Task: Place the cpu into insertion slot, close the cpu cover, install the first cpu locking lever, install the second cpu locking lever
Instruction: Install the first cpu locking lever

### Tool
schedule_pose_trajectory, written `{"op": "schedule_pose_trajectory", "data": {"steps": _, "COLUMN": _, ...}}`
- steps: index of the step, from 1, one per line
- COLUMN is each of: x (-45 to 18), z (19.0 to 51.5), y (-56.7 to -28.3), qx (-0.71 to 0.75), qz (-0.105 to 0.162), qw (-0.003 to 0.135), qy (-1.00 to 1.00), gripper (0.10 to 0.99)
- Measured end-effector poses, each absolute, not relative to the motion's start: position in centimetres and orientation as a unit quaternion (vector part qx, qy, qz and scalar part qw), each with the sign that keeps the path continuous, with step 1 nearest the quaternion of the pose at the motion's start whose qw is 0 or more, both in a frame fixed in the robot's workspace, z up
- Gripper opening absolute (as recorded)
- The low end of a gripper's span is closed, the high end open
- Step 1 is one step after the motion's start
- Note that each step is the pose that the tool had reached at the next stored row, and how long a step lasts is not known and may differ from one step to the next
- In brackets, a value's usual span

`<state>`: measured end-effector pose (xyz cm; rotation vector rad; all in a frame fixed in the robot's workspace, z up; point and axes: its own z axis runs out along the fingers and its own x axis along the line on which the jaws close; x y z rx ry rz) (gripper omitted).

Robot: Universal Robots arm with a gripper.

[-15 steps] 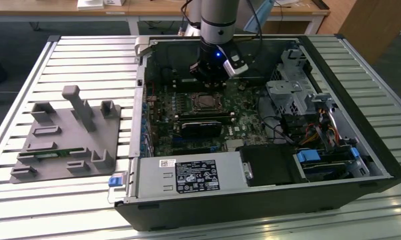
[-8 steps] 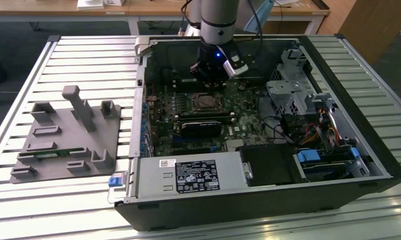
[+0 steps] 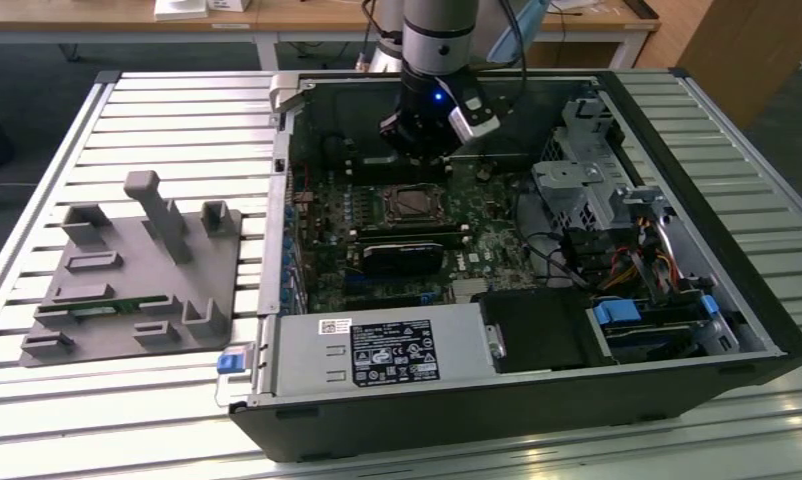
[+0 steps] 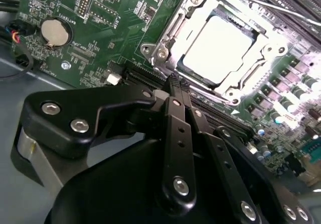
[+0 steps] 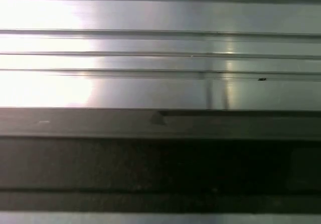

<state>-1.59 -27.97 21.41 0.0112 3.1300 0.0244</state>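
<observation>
We see the hand (image 4: 176,83) pinched shut on nothing, just beside the cpu cover (image 4: 170,30) (the cpu (image 4: 216,48) sits under it); memory slots (image 4: 293,0) line the far side.

Slatted alu table (image 3: 174,110), ribs running side to side in the exterior view. Two things sit directly on it: a black PC case (image 3: 508,425), lying flat w/ side panel off, toward the exterior view's right, and a grey fixture plate (image 3: 108,330) w/ upright holders toward the exterior view's left, just beside the case. Shiny table slats (image 5: 160,43) also show in the first wrist view
</observation>
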Motion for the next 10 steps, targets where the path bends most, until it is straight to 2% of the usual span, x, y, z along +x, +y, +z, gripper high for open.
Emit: {"op": "schedule_pose_trajectory", "data": {"steps": 10, "x": -1.59, "z": 21.43, "y": -28.37, "qx": 0.004, "qz": 0.008, "qw": 0.006, "qy": 1.000, "gripper": 0.106}}
